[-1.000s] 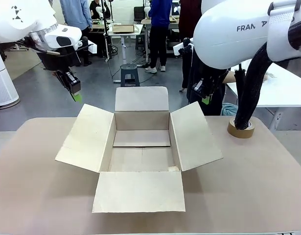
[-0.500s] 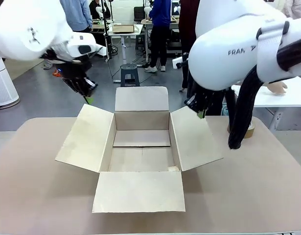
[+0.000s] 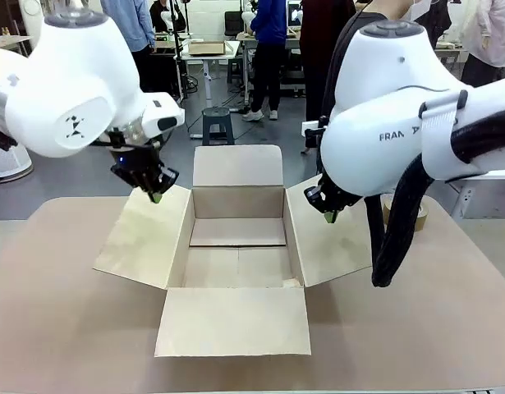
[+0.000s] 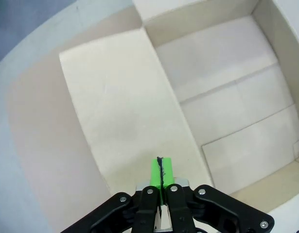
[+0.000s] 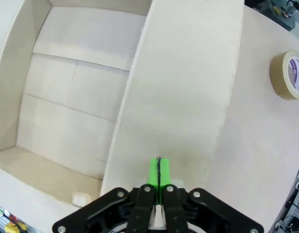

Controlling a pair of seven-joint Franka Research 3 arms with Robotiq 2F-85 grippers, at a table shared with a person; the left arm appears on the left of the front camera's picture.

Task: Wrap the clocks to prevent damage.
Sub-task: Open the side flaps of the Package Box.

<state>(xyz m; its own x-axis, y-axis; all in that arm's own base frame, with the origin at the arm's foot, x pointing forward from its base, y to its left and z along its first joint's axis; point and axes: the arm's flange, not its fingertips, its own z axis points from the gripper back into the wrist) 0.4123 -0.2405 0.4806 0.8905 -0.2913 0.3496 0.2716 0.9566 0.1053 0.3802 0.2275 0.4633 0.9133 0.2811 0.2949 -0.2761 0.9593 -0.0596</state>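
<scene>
Cardboard box (image 3: 236,263) at centre frame on the tabletop (image 3: 47,328), flaps splayed and floor bare, apparently staged as the packing container. Left tool (image 3: 156,195) and right tool (image 3: 329,217), pads pressed together on nothing, hang over the mid-left and mid-right side flaps. Tape roll (image 3: 404,215) lies at right of frame, probably for sealing.

Open cardboard box (image 3: 236,263) on table (image 3: 63,328), tape roll (image 5: 280,74) near.
</scene>
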